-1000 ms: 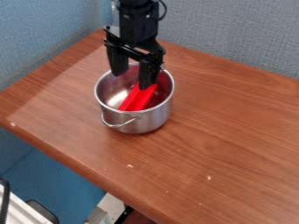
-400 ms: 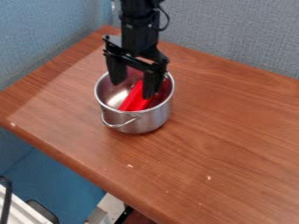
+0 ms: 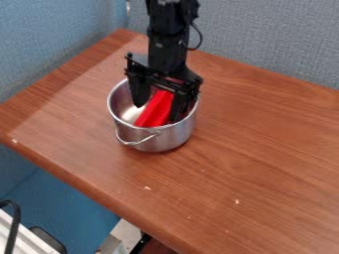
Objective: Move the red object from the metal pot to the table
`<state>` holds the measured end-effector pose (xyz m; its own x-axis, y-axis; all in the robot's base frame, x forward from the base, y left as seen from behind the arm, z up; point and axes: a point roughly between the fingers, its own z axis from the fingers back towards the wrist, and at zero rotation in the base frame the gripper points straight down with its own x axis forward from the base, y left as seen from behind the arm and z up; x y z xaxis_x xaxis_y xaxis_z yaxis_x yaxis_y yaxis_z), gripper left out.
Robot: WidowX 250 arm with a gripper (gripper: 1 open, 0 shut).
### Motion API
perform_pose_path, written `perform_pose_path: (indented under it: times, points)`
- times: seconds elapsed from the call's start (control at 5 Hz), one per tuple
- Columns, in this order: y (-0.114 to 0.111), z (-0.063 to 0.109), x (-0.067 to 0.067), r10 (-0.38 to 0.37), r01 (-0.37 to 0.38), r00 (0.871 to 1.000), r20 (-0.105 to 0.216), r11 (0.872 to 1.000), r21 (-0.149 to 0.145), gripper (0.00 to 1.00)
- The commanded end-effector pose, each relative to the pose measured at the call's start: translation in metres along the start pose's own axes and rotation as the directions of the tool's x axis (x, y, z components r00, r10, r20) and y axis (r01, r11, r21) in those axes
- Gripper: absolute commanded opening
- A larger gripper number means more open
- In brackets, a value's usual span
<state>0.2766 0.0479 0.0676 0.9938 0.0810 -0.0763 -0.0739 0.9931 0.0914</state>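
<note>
One black gripper [image 3: 162,99] had shifted slightly to the right and lower over the metal pot [image 3: 157,139] since the earlier frames, with its jaws still reaching down inside the rim. More of the pot's inner left wall showed than a second earlier, while the pot itself stood in the same spot. The jaws stood wide apart, one at the left and one at the right, with the upper part of the red object [image 3: 157,109] between them; whether either one touched it could not be told.

The red object lay in the pot, left of the center of the frame, a smooth, plain bar with straight edges, leaning at a slant with its lower end toward the front of the pot. It was a flat, bright red against the gray metal.

The pot was round and straight-sided, of shiny metal with soft highlights, and a thin wire handle [image 3: 138,141] hung down across its front left side. Beneath it spread the table [image 3: 252,169], reddish-brown wood with fine grain and a few pale specks. Gray, finely speckled panels rose behind at the upper left and upper right, and a blue surface filled the lower left.
</note>
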Motion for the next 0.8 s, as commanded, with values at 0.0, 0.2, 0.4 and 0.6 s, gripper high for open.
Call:
perform_pose_path:
  times: [0.0,0.2,0.4,0.6]
  points:
    - [0.005,-0.004,0.005,0.037,-0.037,0.999,0.016,0.999,0.012,1.0]
    - [-0.001,-0.006,0.004,0.028,-0.028,1.0,0.004,1.0,0.012,0.0]
    - [-0.007,0.0,0.003,0.024,-0.024,1.0,0.004,1.0,0.009,0.0]
    - [-0.01,0.016,0.002,0.02,-0.02,0.999,0.025,1.0,-0.001,0.0]
